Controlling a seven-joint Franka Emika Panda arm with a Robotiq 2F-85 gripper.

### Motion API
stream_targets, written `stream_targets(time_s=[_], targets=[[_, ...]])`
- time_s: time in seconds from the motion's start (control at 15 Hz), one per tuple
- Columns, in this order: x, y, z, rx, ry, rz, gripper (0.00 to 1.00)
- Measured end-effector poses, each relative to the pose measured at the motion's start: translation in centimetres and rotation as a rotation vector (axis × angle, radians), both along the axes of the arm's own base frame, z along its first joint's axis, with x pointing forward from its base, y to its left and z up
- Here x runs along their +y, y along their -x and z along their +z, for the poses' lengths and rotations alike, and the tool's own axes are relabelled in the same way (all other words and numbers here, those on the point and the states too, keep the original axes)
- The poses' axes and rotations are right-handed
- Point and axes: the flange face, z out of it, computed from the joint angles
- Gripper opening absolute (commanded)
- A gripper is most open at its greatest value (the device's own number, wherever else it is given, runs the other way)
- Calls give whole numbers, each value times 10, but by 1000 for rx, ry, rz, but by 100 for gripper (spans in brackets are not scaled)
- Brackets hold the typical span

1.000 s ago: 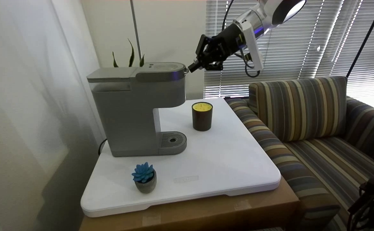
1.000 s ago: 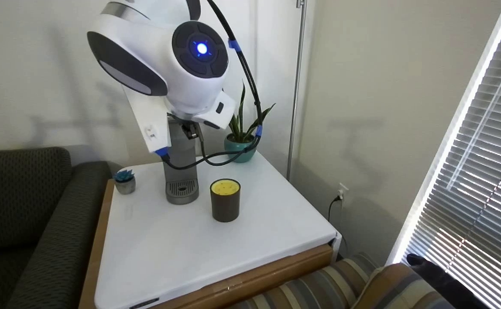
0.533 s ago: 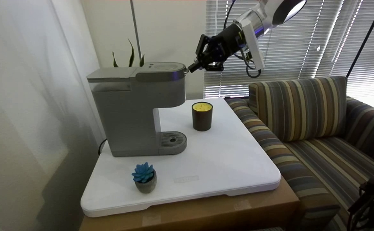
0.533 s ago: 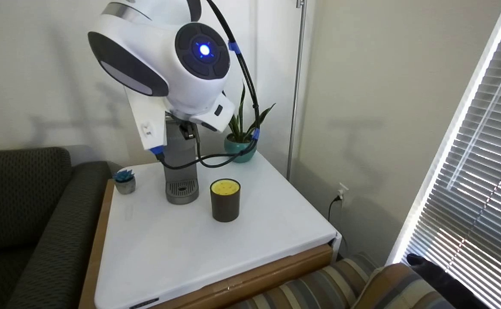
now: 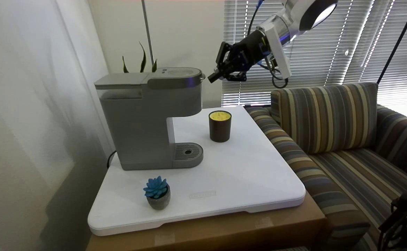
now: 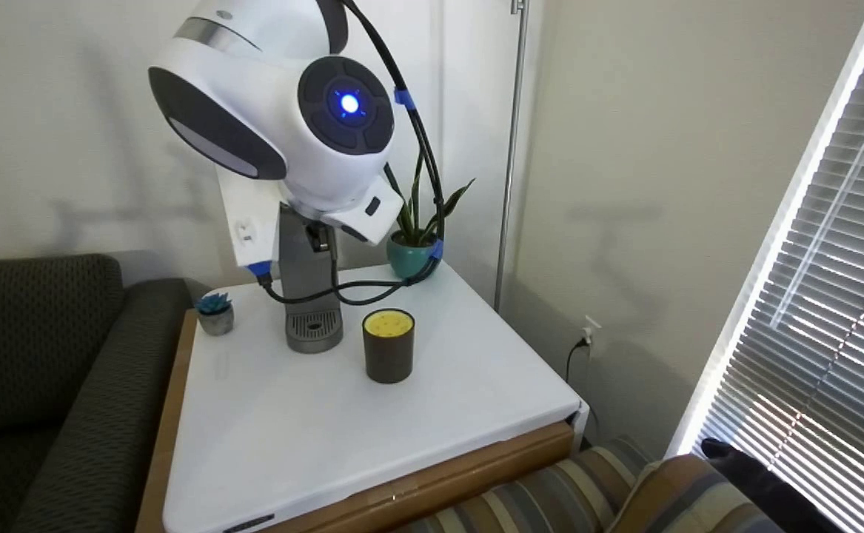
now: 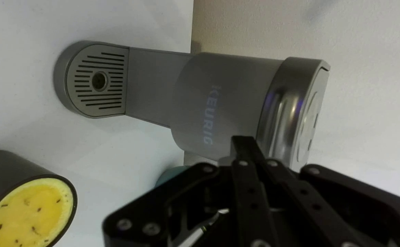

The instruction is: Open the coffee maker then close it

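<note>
Wrist view is showing fingers pressing together, empty, near the coffee maker; its lid is sitting closed, either awaiting opening or already reclosed, unclear which.

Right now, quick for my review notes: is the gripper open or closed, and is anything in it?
Gripper: closed, holding nothing; in an exterior view a small gap shows between it and the coffee maker.
</note>
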Motion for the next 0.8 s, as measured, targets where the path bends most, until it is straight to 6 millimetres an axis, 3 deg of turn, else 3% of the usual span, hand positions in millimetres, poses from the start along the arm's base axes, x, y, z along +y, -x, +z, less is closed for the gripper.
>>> stream_targets(time_s=[0.8], targets=[[8,-1,2,4,-39,11,0]])
